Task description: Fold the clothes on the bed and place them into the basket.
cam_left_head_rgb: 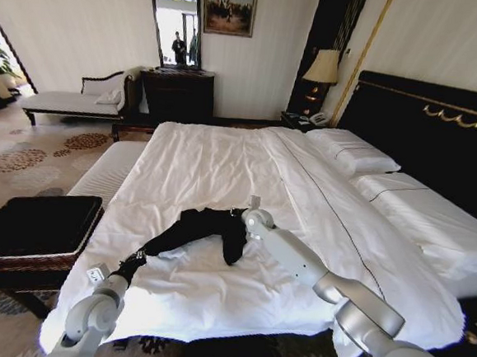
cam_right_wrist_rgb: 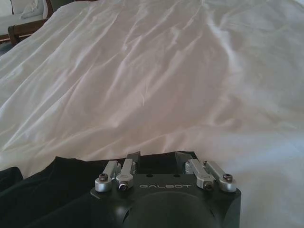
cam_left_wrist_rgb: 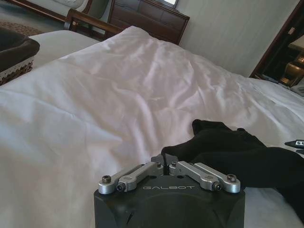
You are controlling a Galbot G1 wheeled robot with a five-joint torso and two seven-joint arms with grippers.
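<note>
At the lower left of your head view sits the shallow square black basket with the patterned brown rim (cam_left_head_rgb: 32, 227), on dark legs just beside the large white-sheeted bed (cam_left_head_rgb: 224, 157). Right of it, near the bottom edge, your left gripper (cam_left_head_rgb: 137, 258) is raised above the sheet at one end of the crumpled black T-shirt (cam_left_head_rgb: 202, 225). From the left wrist camera you see its fingers (cam_left_wrist_rgb: 159, 165) pinched together on a fold of that black cloth (cam_left_wrist_rgb: 237, 154), with the basket's rim (cam_left_wrist_rgb: 19, 57) at the upper left of that frame.

The shirt lies bunched in a dark strip across the lower middle of the bed, running from the left gripper up to the right one. Your right gripper (cam_left_head_rgb: 237, 216) sits at the shirt's far end. From the right wrist camera its fingers (cam_right_wrist_rgb: 133, 157) stand parted over the black fabric (cam_right_wrist_rgb: 52, 183); you cannot tell whether they pinch it. Farther right stands the black headboard with gold trim (cam_left_head_rgb: 432, 132).
</note>
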